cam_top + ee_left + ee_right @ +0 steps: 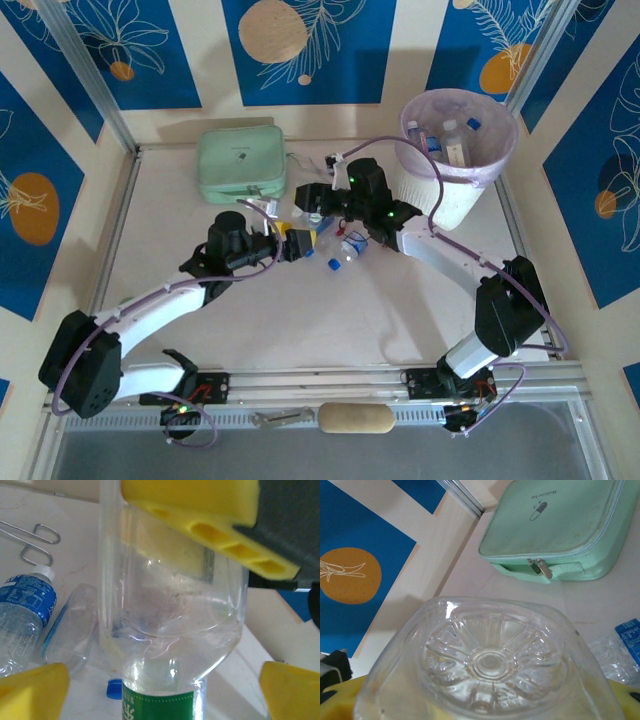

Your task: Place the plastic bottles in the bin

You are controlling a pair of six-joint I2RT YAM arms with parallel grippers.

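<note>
Already, plastic bottles inside bag-lined bin, mint case closed.

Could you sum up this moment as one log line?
left gripper open | right gripper shut on green-label bottle | bin holds bottles

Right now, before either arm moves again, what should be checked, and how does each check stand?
1. Right gripper clamps the green-label bottle: ok, its yellow finger lies against it.
2. Left gripper open around it: ok, jaws wide apart, not touching.
3. Bin has room: ok, few bottles inside.
4. Way to the bin free: cannot tell.
5. Table cleared: not ok, blue-label bottles lie on it.
</note>
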